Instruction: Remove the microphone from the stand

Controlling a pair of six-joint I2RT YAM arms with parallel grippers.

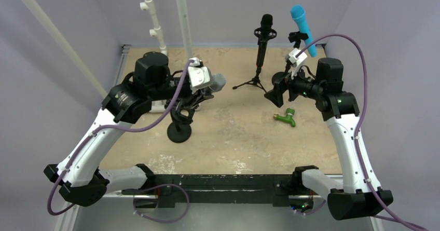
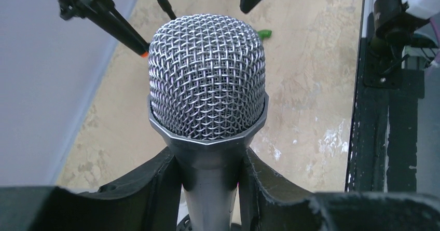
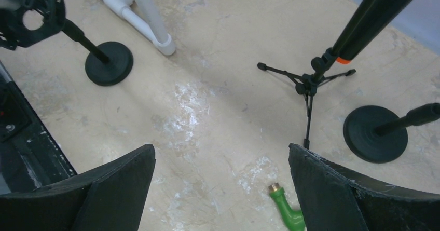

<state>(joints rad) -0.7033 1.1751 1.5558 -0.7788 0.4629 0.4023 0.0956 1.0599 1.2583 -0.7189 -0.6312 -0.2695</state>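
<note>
**Item:** silver mesh mic.
**Loc.:** in L hand, above the desk, lying roughly level in top view, head toward the R side.

**Stand**: black, round base, just below and beside L hand. In the R wrist view its clip reads as an open ring w/ nothing seen through it.

**Status (est.):** grip made. Mic looks out of the clip, or very nearly. Lower shaft is hidden by the fingers, so full separation can't be confirmed. Left to do: carry mic clear of stand, then pass it to R hand.

**L hand:** fingers pinching the mic shaft just under the head, both sides touching.

**R hand**: spread wide, holds and touches nothing. Hangs over desk nr green fitting.

**Also present:** black mic on tripod; blue mic on 2nd round-base stand. Prob. not part of this job.
</note>
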